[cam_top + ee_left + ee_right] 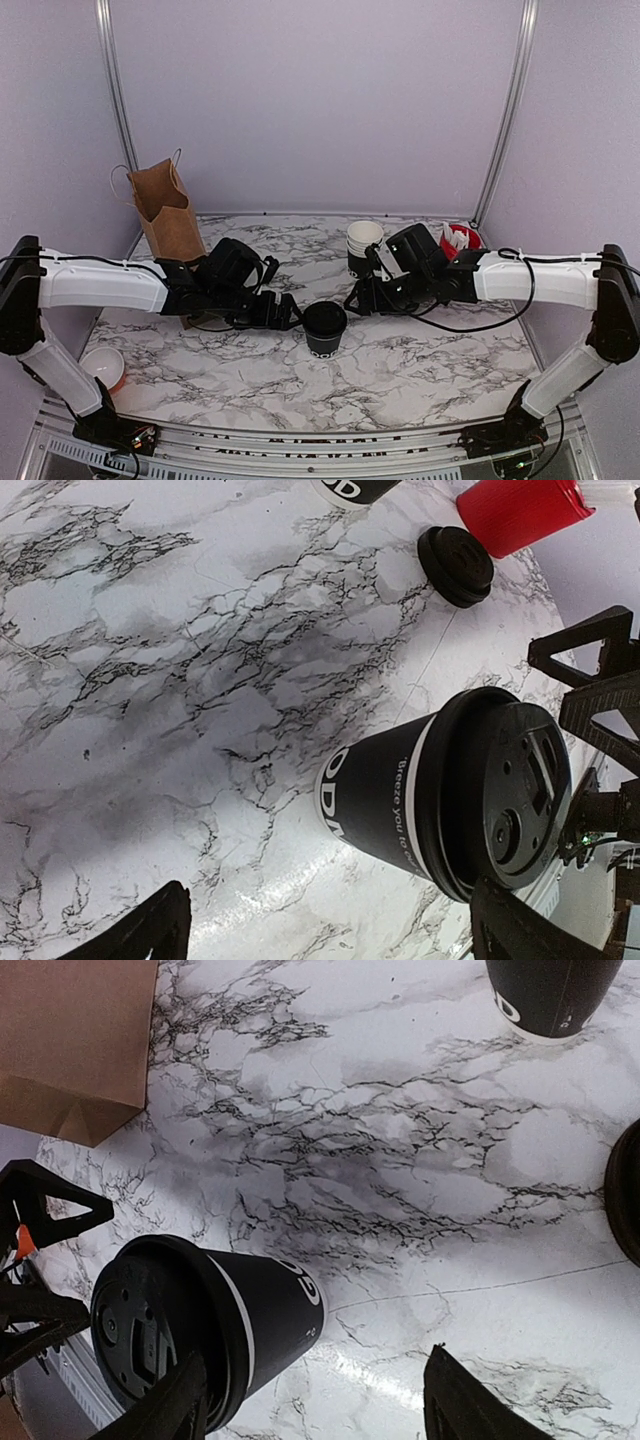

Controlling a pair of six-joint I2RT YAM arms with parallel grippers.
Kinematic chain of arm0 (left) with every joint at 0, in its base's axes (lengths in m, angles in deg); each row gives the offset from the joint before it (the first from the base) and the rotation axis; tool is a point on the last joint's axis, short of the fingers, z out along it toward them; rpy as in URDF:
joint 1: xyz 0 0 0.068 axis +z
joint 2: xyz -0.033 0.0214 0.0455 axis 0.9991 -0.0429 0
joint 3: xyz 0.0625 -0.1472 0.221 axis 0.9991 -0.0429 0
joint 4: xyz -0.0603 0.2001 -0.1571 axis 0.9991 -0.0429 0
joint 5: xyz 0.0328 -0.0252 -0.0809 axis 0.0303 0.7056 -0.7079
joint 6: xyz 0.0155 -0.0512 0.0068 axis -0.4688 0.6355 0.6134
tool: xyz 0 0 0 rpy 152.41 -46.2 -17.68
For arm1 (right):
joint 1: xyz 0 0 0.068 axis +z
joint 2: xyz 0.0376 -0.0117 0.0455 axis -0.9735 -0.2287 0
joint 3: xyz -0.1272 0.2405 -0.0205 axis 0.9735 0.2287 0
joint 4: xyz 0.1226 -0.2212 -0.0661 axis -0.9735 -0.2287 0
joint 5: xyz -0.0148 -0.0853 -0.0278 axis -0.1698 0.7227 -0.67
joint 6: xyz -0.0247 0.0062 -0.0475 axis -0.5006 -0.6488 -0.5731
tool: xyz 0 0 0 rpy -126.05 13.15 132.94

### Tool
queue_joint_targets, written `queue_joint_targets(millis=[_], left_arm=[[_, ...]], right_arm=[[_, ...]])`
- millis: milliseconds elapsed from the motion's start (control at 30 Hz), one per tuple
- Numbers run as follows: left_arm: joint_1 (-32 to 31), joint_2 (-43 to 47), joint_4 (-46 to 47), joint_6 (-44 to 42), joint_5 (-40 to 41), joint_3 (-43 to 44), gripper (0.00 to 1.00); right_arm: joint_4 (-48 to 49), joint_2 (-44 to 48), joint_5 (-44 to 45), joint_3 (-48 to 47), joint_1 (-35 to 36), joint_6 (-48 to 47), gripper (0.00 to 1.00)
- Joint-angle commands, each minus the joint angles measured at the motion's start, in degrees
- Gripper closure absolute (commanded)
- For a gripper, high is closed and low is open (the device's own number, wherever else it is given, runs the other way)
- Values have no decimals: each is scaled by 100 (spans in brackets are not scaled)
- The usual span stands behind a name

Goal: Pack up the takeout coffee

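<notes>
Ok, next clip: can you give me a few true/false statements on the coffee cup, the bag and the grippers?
1. The black cup has its lid on. True.
2. The cup sits inside the brown bag. False: it stands on the marble table, between the two grippers.
3. The left gripper and right gripper are both open. True.
4. The bag lies flat. False: it stands upright at the far left.

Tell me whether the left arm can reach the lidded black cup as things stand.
Probably yes: the left pincer is open, the cup stands just ahead of it, and only bare marble lies between them.
</notes>
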Motion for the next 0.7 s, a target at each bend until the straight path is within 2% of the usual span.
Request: queue_joint_targets(millis=[0,667], left_arm=[[29,-112,161,40,-127,-64,2],[29,-616,38,-9,115,-418,3]], right_arm=[[174,-82,-32,77,-33,45,29],[19,-216,165,538,269,111,29]])
